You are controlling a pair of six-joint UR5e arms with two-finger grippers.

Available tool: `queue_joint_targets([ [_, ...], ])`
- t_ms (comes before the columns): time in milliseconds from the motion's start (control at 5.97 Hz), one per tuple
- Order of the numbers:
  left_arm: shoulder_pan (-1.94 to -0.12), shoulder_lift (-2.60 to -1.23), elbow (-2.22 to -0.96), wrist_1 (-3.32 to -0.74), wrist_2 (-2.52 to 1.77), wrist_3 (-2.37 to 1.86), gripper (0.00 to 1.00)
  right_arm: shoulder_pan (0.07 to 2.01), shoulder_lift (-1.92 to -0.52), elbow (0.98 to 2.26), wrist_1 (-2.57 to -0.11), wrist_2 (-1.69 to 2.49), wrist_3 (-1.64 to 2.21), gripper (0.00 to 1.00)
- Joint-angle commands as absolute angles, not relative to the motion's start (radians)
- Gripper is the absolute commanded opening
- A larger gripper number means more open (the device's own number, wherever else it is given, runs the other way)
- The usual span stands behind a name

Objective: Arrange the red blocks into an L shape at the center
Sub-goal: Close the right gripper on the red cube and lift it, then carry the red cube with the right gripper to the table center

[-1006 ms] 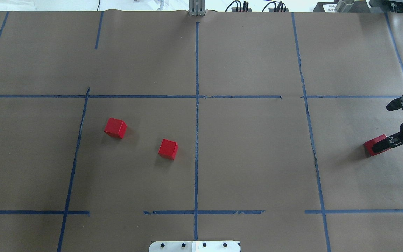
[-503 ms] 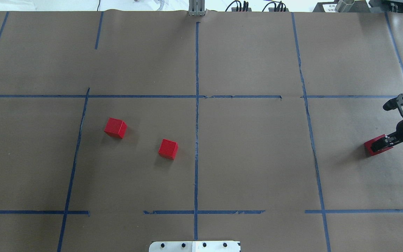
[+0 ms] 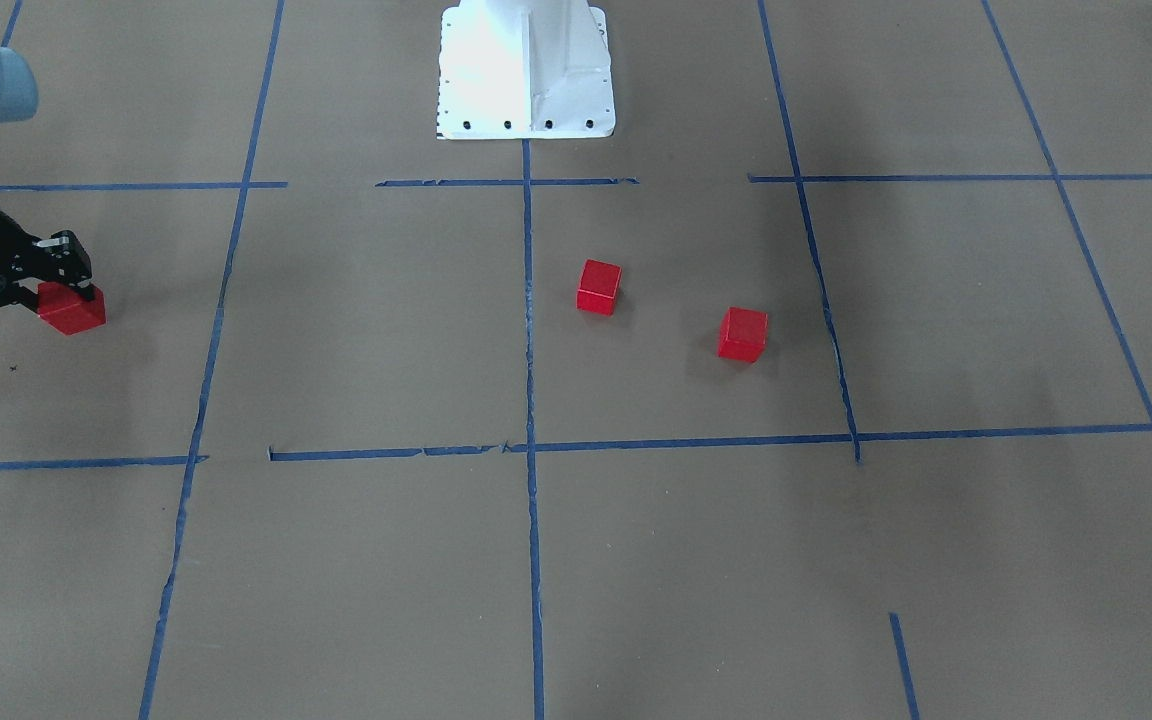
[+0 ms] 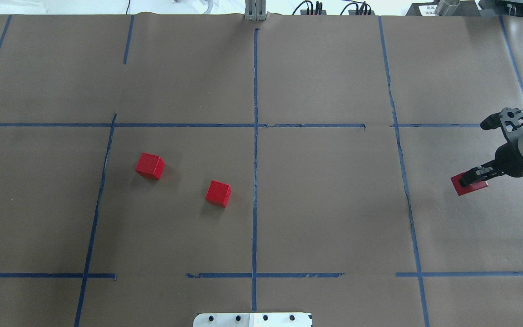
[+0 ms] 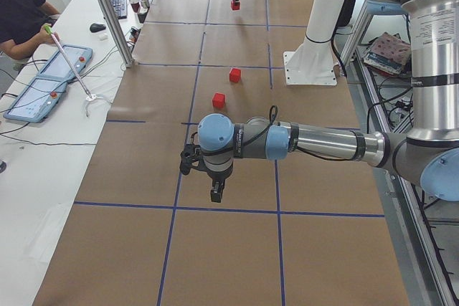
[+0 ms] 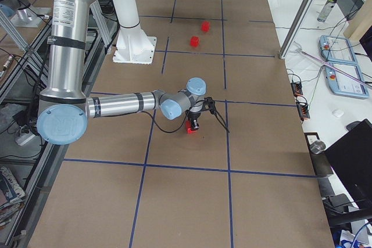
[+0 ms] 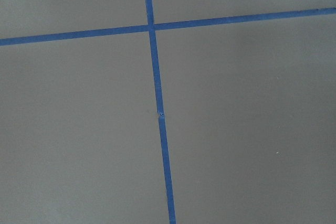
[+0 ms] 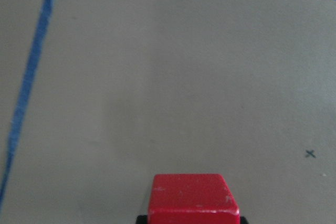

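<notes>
Two red blocks [image 4: 150, 166] [image 4: 218, 193] rest on the brown paper left of the centre line; in the front-facing view they show right of centre [image 3: 742, 334] [image 3: 599, 287]. My right gripper [image 4: 470, 179] is shut on the third red block [image 4: 469, 187] at the far right, also seen in the front-facing view [image 3: 73, 309] and close up in the right wrist view [image 8: 191, 198]. My left gripper [image 5: 215, 193] shows only in the exterior left view, pointing down over bare paper; I cannot tell whether it is open or shut.
Blue tape lines [image 4: 255, 136] divide the brown paper into a grid. The white robot base [image 3: 526, 70] stands at the robot's edge of the table. An operator [image 5: 21, 12] sits at a side table with tablets.
My right gripper has moved left toward the table's middle, carrying the red block with it. The two free blocks have not moved.
</notes>
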State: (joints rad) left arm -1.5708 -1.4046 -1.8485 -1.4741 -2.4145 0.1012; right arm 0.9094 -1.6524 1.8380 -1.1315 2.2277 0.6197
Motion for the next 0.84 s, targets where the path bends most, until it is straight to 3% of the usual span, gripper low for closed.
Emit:
queue_joint_targets([
  [0, -1.571, -1.407, -1.847, -1.474, -2.414, 0.101, 1.00, 0.807, -1.503, 1.904, -1.135, 2.232, 0.910, 0.00],
  [670, -1.568, -1.428, -1.826, -1.550, -2.416, 0.101, 1.00, 0.481, -1.035, 1.875, -1.420, 1.998, 1.343, 0.00],
])
